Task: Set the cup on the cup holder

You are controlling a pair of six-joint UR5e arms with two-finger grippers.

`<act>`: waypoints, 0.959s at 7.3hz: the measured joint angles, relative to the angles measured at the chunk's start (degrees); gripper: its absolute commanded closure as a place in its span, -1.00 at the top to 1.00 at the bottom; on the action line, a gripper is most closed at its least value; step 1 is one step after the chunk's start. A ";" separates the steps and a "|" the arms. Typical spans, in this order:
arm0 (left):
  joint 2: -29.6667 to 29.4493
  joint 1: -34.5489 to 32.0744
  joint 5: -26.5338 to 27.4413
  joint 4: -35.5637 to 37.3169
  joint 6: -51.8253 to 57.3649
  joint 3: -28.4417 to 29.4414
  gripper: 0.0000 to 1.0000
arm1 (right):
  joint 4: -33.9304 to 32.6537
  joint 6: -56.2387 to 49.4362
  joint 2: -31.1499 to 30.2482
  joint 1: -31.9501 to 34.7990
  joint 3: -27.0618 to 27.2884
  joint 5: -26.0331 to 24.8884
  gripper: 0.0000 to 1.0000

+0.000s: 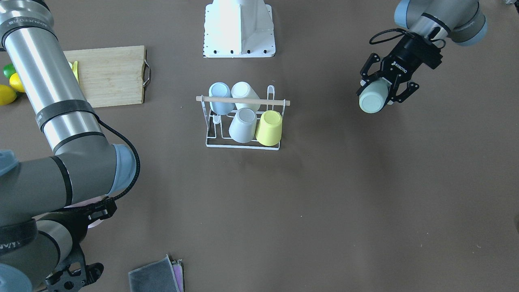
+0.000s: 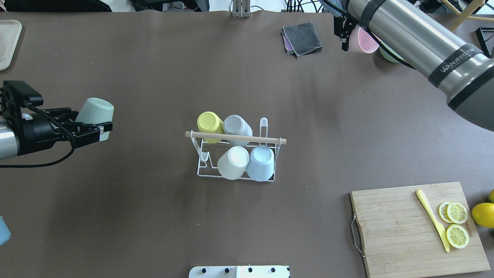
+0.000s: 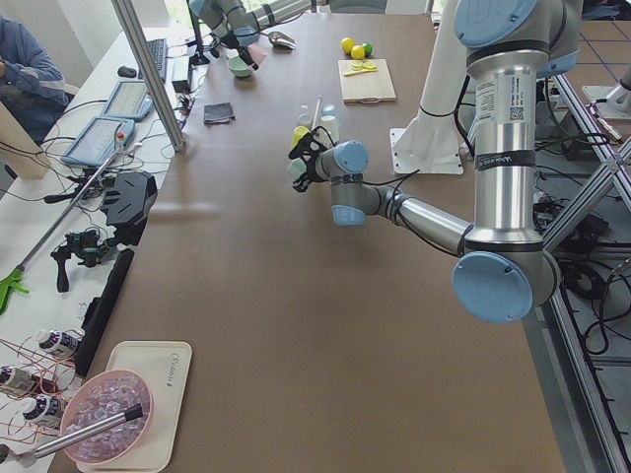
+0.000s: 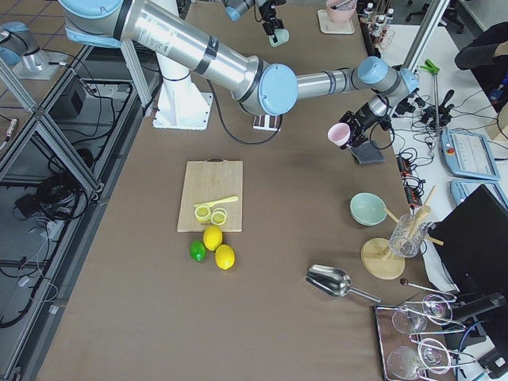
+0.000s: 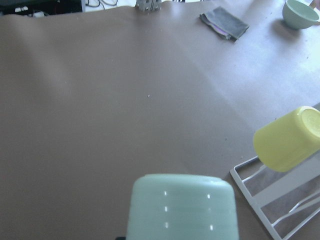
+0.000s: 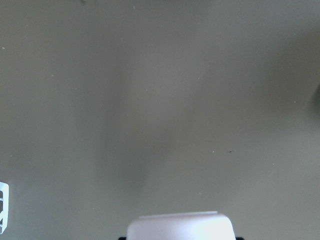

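Note:
The cup holder, a white wire rack with a wooden rod handle, stands at mid-table and carries several upturned cups: yellow, grey, white and light blue. It also shows in the front-facing view. My left gripper is shut on a pale green cup, held sideways above the table well to the left of the rack; the cup fills the bottom of the left wrist view. My right gripper is shut on a pink cup at the far right side; the cup also shows in the right wrist view.
A wooden cutting board with lemon slices and a yellow knife lies near right, with whole lemons beside it. A folded grey cloth lies at the far edge. A green bowl sits beyond it. The robot base is in front of the rack.

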 measured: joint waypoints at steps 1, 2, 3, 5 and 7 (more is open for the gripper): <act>-0.39 3.08 6.57 -3.67 0.39 -0.44 -0.74 | 0.16 3.35 -3.18 -0.20 7.12 -0.44 -1.00; -1.86 6.68 13.57 -5.69 1.94 -1.03 -0.74 | 0.83 5.80 -6.10 -0.54 13.16 -0.50 -1.00; -4.43 11.24 20.96 -6.48 5.21 -1.23 -0.72 | 3.38 9.16 -9.66 -1.01 19.26 -0.28 -1.00; -10.90 22.29 36.72 -6.86 14.52 -0.60 -0.66 | 16.40 19.85 -17.30 -2.27 29.67 0.47 -1.00; -14.53 27.99 44.59 -6.99 21.61 0.06 -0.61 | 32.43 28.46 -21.61 -3.34 33.32 0.58 -1.00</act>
